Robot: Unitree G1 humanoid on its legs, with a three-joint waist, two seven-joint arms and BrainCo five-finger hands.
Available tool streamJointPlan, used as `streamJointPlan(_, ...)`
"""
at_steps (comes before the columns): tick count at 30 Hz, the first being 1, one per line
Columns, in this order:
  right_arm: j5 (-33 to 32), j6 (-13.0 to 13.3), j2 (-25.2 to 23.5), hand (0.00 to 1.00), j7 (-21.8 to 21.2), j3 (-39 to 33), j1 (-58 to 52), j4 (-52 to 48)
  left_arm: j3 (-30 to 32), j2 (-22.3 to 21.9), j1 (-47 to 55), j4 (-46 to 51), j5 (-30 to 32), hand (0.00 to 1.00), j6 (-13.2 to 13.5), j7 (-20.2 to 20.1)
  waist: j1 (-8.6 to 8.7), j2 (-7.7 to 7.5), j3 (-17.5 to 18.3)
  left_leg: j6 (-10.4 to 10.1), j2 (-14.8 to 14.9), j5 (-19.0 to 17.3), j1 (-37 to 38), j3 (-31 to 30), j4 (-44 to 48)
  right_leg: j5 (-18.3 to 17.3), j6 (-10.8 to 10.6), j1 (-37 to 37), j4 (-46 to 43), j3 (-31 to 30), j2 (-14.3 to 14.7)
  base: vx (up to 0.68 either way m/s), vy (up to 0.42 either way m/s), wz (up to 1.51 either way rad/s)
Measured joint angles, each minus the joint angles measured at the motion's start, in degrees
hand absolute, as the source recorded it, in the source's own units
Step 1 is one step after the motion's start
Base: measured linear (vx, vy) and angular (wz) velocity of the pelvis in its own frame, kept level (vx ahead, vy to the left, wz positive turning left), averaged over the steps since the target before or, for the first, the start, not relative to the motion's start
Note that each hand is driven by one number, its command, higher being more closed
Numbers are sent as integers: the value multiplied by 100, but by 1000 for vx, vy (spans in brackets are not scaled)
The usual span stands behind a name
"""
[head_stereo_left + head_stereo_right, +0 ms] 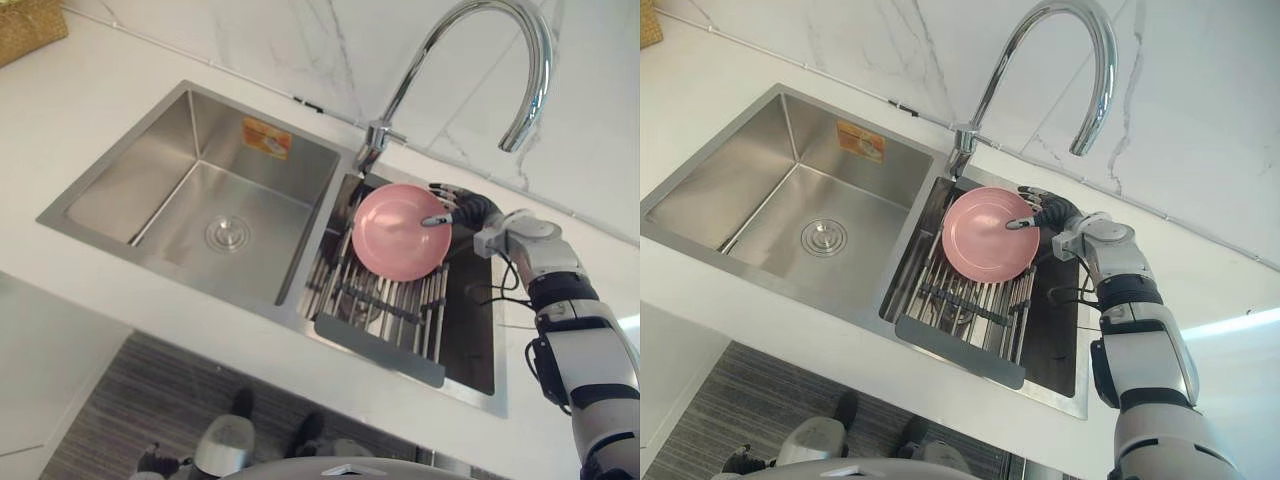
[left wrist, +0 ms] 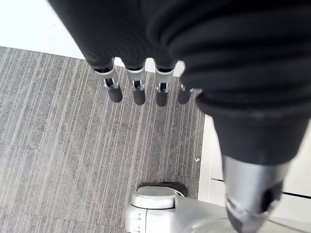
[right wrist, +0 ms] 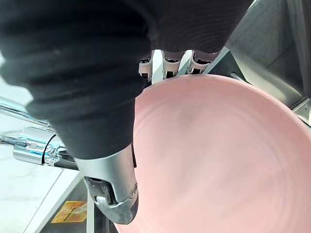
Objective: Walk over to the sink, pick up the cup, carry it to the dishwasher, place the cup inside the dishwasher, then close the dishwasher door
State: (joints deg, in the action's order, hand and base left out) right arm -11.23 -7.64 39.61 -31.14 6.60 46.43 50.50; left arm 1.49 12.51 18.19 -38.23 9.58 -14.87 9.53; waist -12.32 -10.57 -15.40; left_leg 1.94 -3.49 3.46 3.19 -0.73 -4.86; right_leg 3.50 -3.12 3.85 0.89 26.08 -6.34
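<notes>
A round pink plate (image 1: pixel 400 232) stands tilted on edge over the wire rack (image 1: pixel 380 300) in the sink's right basin; no cup is in sight. My right hand (image 1: pixel 470 208) reaches in from the right and is open at the plate's right rim, thumb on the front face and fingers behind it. In the right wrist view the plate (image 3: pixel 218 160) lies right against the thumb (image 3: pixel 116 194). Whether the plate rests on the rack I cannot tell. My left hand (image 2: pixel 136 90) hangs over the striped grey floor, open, fingers straight and holding nothing.
The steel left basin (image 1: pixel 200 190) has a round drain (image 1: pixel 228 233). A tall curved faucet (image 1: pixel 480 40) arches over the right basin, just above the plate. A woven basket (image 1: pixel 25 25) sits at the far left of the white counter (image 1: pixel 90 90).
</notes>
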Motion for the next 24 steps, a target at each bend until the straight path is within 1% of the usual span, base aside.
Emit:
streamJointPlan(4, -85, -41, 112, 0, -144, 5, 0, 2, -109, 36, 9, 94, 93, 0, 2, 3, -59, -18, -37, 1, 1, -3, -13, 34, 0, -10, 3, -25, 0, -27, -2, 0, 0, -3)
streamJointPlan(6, -220, -112, 158, 0, -256, 6, 0, 6, -173, 99, 13, 141, 187, 0, 6, 1, -65, -20, -40, 2, 0, -7, -14, 37, -1, -11, 1, -26, 0, -28, -3, 0, 0, 0)
streamJointPlan(8, -428, -217, 209, 0, -433, -3, 0, 20, -180, 99, 13, 156, 192, 0, 18, 3, -60, -28, -47, 0, 0, -11, -13, 37, -2, -15, -4, -26, 1, -28, -2, 0, 0, 0)
streamJointPlan(9, -468, -237, 227, 0, -498, -7, 0, 28, -179, 100, 13, 156, 192, 0, 24, 4, -58, -33, -53, -2, 0, -12, -12, 37, -2, -17, -5, -26, 1, -28, -1, 0, 0, 0)
streamJointPlan(11, -565, -302, 319, 0, -799, -7, -4, 65, -176, 103, 13, 155, 198, 0, 51, 4, -60, -47, -76, -6, 3, -14, -10, 36, -2, -18, -5, -24, 0, -26, 4, 0, 0, 0)
streamJointPlan(13, -744, -343, 357, 0, -964, -12, -3, 142, -171, 106, 13, 153, 229, 0, 80, 3, -63, -55, -79, -2, 6, -12, -4, 34, -2, -17, -4, -19, -5, -25, 8, 0, 0, 0)
streamJointPlan(17, -944, -427, 388, 0, -1142, -66, -32, 223, -168, 118, 13, 152, 425, 0, 149, -2, -57, -57, -80, -2, 13, -12, 0, 33, -4, -17, -4, -17, -6, -25, 17, 0, 0, 0)
streamJointPlan(19, -1006, -499, 430, 0, -1315, -107, -92, 223, -169, 144, 13, 152, 429, 0, 166, -4, -53, -58, -79, -3, 20, -12, 2, 35, -4, -19, 0, -16, -6, -27, 23, 0, 0, 0)
streamJointPlan(20, -1113, -599, 455, 0, -1418, -113, -167, 239, -169, 157, 13, 151, 430, 0, 179, -5, -56, -62, -81, -3, 26, -12, 4, 35, -5, -23, 5, -15, -6, -27, 30, 0, 0, 0)
streamJointPlan(22, -1327, -686, 455, 0, -1485, -145, -256, 246, -167, 160, 13, 147, 438, 0, 188, -15, -43, -63, -81, -2, 36, -11, 10, 42, -5, -25, 10, -14, -6, -33, 40, 0, 0, -2)
streamJointPlan(24, -1518, -840, 457, 0, -1674, -263, -336, 246, -163, 169, 15, 136, 491, 0, 230, -35, -38, -64, -81, -10, 52, -17, 36, 61, -6, -30, 17, 3, -5, -46, 54, 0, 0, -5)
